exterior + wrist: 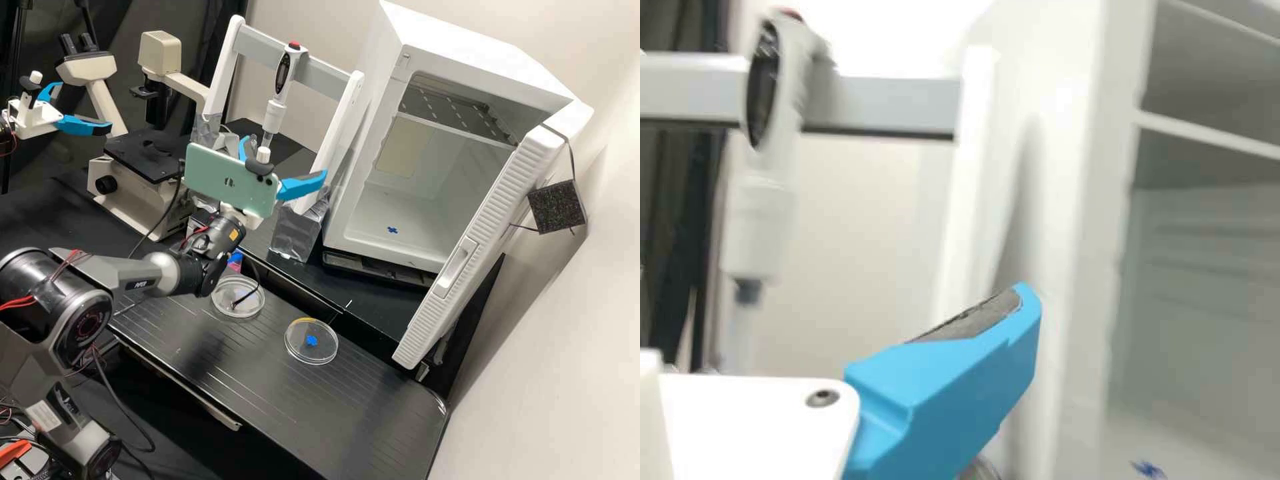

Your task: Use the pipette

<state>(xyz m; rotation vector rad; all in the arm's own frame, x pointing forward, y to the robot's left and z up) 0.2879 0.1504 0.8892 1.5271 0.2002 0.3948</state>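
My gripper (283,155) stands open in front of the rack, its blue fingers spread wide with nothing held. The pipette (283,83), white with a red top and a dark oval display, hangs upright on the rack's grey crossbar (320,75). Its lower end reaches down behind the gripper's white knob, so the tip is hidden. In the wrist view the pipette (765,210) hangs at the crossbar, apart from the single blue finger (950,385) of the gripper.
Two petri dishes, one (238,297) crossed by a dark cable and one (311,341) with a blue piece, lie on the black bench (267,387). An open white incubator (377,100) stands right of the rack. A microscope (150,153) and a second arm's gripper (57,120) are left.
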